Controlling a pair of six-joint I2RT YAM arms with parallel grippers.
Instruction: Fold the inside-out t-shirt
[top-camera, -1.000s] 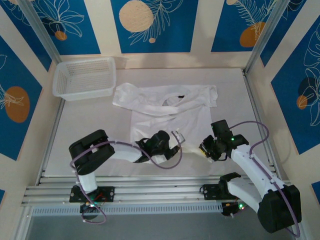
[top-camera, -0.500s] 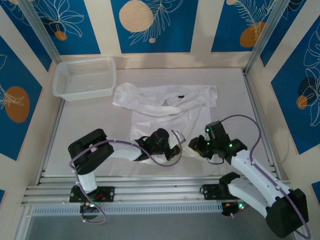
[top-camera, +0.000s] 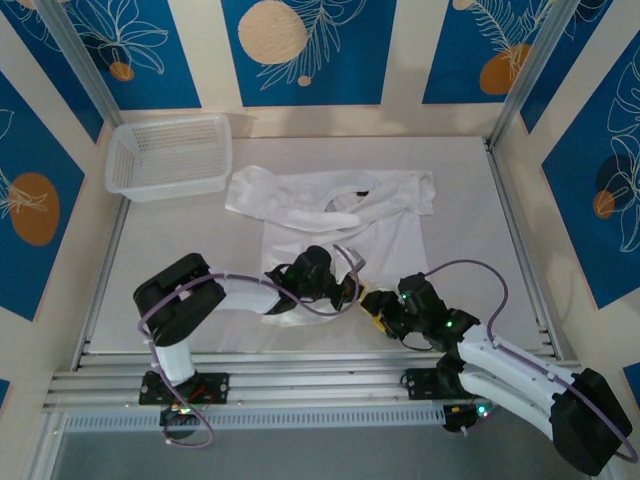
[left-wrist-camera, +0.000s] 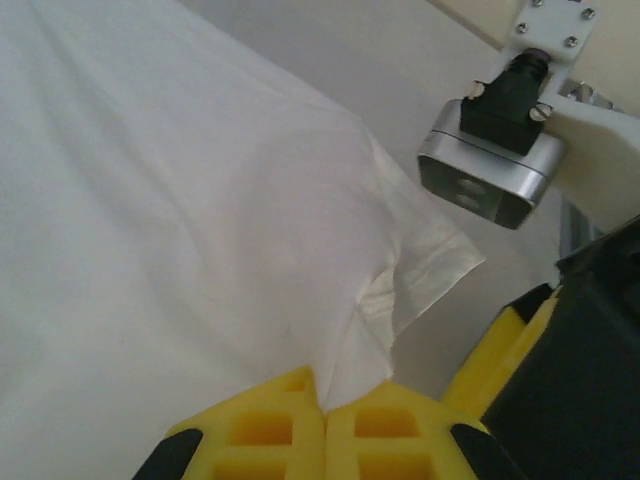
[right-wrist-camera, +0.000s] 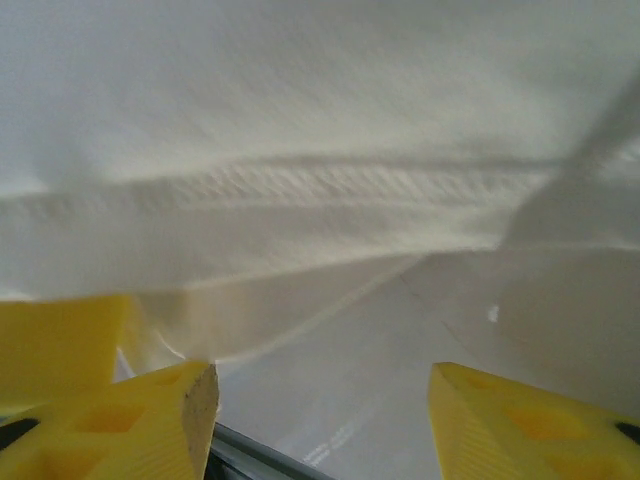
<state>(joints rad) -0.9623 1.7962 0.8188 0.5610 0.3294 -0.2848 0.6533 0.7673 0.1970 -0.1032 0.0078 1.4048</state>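
From where I sit, the job is barely begun. The inside-out t-shirt (top-camera: 390, 215) lies spread on the counter (top-camera: 180, 250), its collar and small dark tag (top-camera: 360, 192) at the far side and its hem toward the arms. The sleeves are out to either side. The far left one is rumpled, just beside the white mesh basket (top-camera: 170, 155), and a loose band of cloth crosses the chest. I see no tidy fold anywhere yet.

The left arm (top-camera: 250, 295) reaches across the near edge of the shirt. Its jaws are closed on a pinch of cloth at the hem corner (left-wrist-camera: 420, 270), with the fabric running down between the yellow pads (left-wrist-camera: 280, 420). The right arm (top-camera: 500, 355) has come in low beside it. Its jaws stand open, one yellow finger (right-wrist-camera: 110, 420) under or against the stitched hem, though the close view is too blurred to be sure it touches.

I judge the first fold still ahead: the right side needs its own hold on the hem, and then every fold remains.
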